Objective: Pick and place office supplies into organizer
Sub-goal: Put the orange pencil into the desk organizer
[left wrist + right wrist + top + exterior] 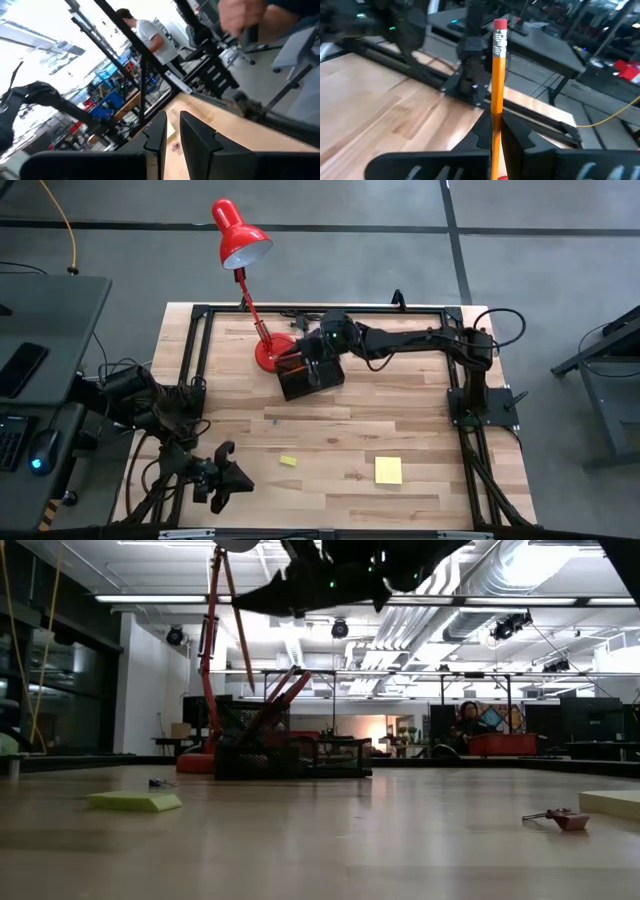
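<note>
Over the organizer [310, 375] in the high view, the right claw [318, 363] is hovering, its arm reaching across the back of the counter [340, 440] from the right-hand post. The black tray is sitting just beside the round base of the red lamp [240, 235]. Well away from the organizer, toward the front of the counter, a yellow sticky-note pad [388, 470] is lying flat, and a smaller yellow-green piece [288, 461] is resting apart from it, nearer the left arm. The left claw [222, 477] is waiting raised at the counter's front left corner, far from the organizer.

Switching to the low view, the organizer [290, 755] is standing at the far side with slanted sticks poking up out of it, the lamp's red stem [212, 650] rising just beside it. The right arm is hanging dark above it. A yellow-green pad [135, 801] is lying in the foreground, and a small reddish item [562, 817] is lying off to the other side; what it is I cannot make out.

From the left wrist, the left claw [172, 142] is showing its fingers [197, 145] drawn near together with a narrow gap and nothing between them. A person in a white shirt [150, 37] is standing in the room beyond.

From the right wrist, the right claw [496, 142] is clamped tight on an orange pencil [497, 80], which is standing upright, eraser end up.
</note>
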Controlling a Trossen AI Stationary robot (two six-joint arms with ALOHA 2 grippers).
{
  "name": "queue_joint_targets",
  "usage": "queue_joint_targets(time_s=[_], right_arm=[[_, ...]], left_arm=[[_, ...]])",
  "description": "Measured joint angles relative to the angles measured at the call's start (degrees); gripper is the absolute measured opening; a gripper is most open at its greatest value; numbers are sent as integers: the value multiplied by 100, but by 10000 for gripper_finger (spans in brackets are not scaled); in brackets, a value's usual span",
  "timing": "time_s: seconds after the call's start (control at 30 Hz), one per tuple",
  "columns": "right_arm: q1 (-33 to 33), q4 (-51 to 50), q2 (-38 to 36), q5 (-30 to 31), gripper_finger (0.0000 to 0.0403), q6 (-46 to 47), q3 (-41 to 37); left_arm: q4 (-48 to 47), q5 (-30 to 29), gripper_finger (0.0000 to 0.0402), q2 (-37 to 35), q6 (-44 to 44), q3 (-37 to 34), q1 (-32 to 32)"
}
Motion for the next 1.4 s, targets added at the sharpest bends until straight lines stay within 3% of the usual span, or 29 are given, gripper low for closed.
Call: queue_joint_targets(time_s=[0.33, 0.8, 1.1, 1.4], right_arm=[[-456, 634, 357, -892, 0, 1166, -2], [-406, 1085, 898, -903, 0, 1527, 0], [-597, 1433, 1171, -984, 2, 2301, -2], [-520, 1427, 1207, -992, 59, 2297, -2]], left_arm=[[-69, 104, 44, 2, -88, -3, -4], [-212, 100, 44, 4, -230, -5, -4], [-268, 100, 44, 4, -245, -5, -4], [-336, 184, 44, 4, -275, -7, -3]])
